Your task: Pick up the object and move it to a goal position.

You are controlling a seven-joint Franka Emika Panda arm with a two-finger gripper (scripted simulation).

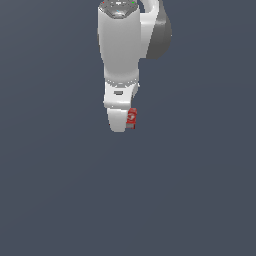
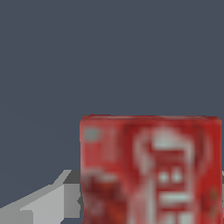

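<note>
On the exterior view's left I see nothing but the flat grey ground (image 1: 55, 190), with no edge or corner to place things by. Moving toward the middle, my arm (image 1: 119, 45) hangs straight down, and the white pincer (image 1: 121, 120) sits at its lower end. Just on the exterior view's right of the pincer's white finger, touching it, is the red box (image 1: 132, 118), small beside the finger. I judge the pincer is clamped on the red box, since the box rides pressed against the finger with no visible support beneath it, though only one finger shows plainly.

In the wrist view, the grey finger (image 2: 48, 203) lies beside the red box (image 2: 151, 170), which fills the lower right of the frame close to the camera. That closeness fits a held carry. No goal marker shows, so I cannot say how far the move has left.
</note>
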